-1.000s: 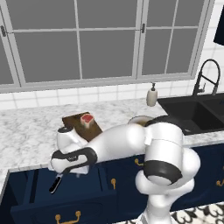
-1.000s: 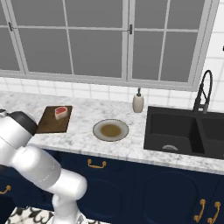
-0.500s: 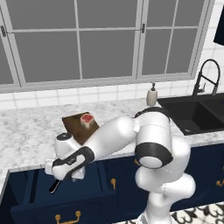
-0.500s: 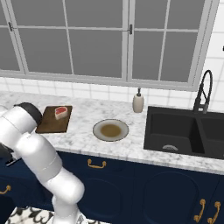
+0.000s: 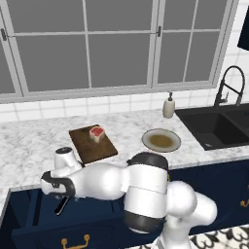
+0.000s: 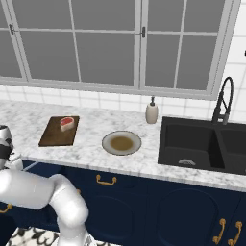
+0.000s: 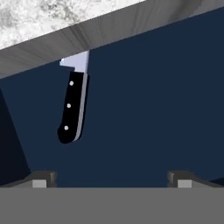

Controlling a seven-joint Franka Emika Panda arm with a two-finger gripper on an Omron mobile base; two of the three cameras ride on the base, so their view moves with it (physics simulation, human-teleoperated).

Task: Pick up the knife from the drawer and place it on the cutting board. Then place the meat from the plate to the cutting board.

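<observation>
1. Hand (image 7: 111, 179) hovers above the open drawer (image 7: 153, 109), fingers spread wide apart, nothing between them. I see both fingertips (image 7: 41, 179) at the bottom of the hand view, bare drawer floor between.
2. Knife (image 7: 73, 105) lies flat on the navy drawer floor, up and left of the hand's centreline in the hand view, well clear of both fingertips. Black handle end points toward the hand, the blade runs under the tabletop edge and is partly hidden by it.
3. From the left base view the arm reaches left over the drawer; I can make out the knife's (image 5: 61, 206) dark handle just below the wrist.
4. Cutting board (image 5: 92, 144) is on the marble tabletop (image 5: 29, 146) above the drawer, with the meat (image 5: 97, 133) sitting on its far end.
5. Plate (image 5: 161, 140) is on the tabletop right of the board, apart from it, brownish centre showing.
6. Right base view agrees: meat (image 6: 67, 123) on the board (image 6: 58, 132), plate (image 6: 121, 143) beside it, toward the sink (image 6: 202, 144).
</observation>
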